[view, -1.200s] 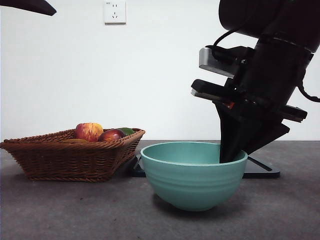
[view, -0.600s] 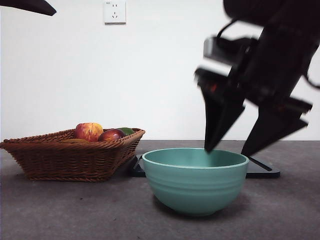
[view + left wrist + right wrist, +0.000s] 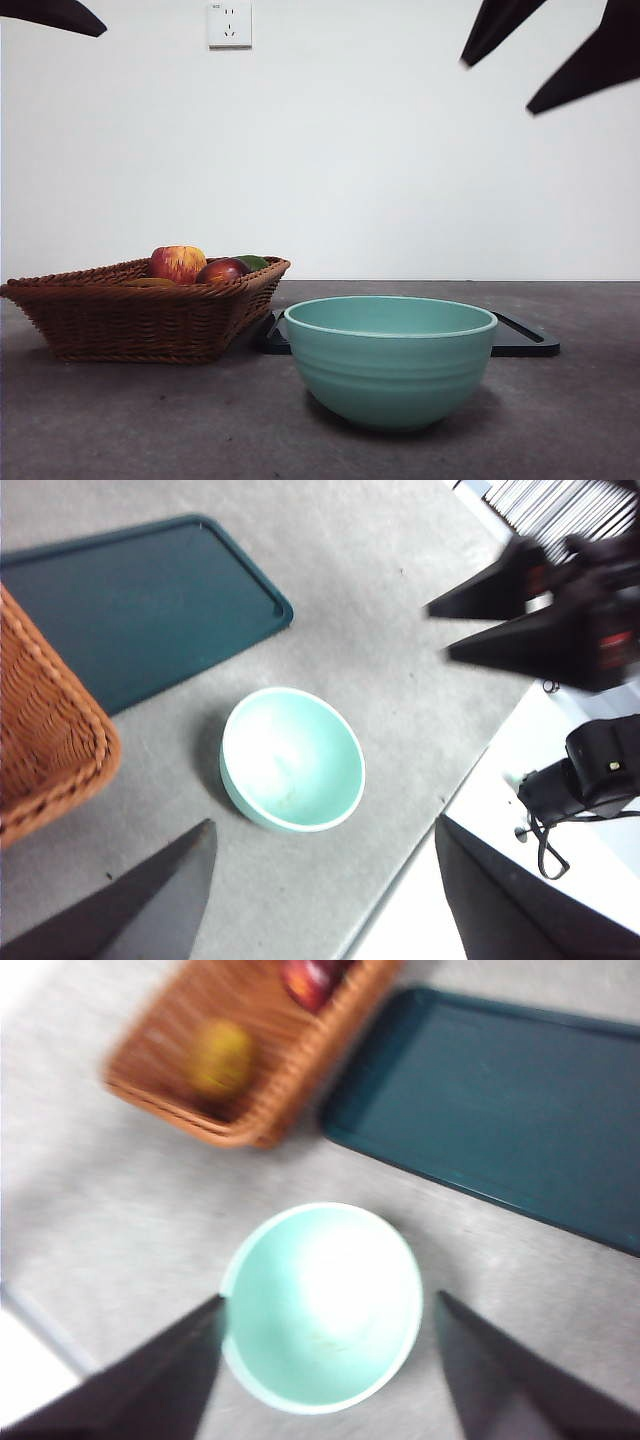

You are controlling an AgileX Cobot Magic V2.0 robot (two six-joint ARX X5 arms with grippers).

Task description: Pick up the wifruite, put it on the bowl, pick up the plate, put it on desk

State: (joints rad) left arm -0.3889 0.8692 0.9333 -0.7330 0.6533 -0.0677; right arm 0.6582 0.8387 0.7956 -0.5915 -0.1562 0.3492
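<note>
in the front view the teal-green bowl (image 3: 390, 360) stands on the dark grey desk (image 3: 130, 420) near the camera, a little toward 4 o'clock of the picture's middle, upright, with nothing showing above its rim. behind it lies the black tray (image 3: 525, 340), flat on the desk, its edge peeking out on both sides of the bowl. at 9 o'clock of the bowl sits the wicker basket (image 3: 140, 315), just beside the tray, holding a red-and-yellow apple (image 3: 178, 263), a darker red fruit (image 3: 222, 270) and a green fruit (image 3: 253, 262). the right gripper (image 3: 530, 60) hangs high at 1 o'clock of the bowl, well apart from it, its two black jaws spread wide and holding nothing. a black tip of the left arm (image 3: 55, 14) shows at the top corner at 10 o'clock. a wall socket (image 3: 229, 23) sits on the white wall. in the left wrist view the left gripper (image 3: 320, 900) stands wide open and empty high over the desk, the bowl (image 3: 292, 760) below looks empty, and the right gripper (image 3: 470, 630) shows blurred, jaws apart. in the right wrist view, which is blurred, the right gripper (image 3: 330, 1360) is open high and off to the side of the empty bowl (image 3: 320, 1305), tilted toward it; a yellowish-tan fruit (image 3: 222, 1057), possibly the wifruite, lies in the basket (image 3: 250, 1050) beside the tray (image 3: 500, 1110).
</note>
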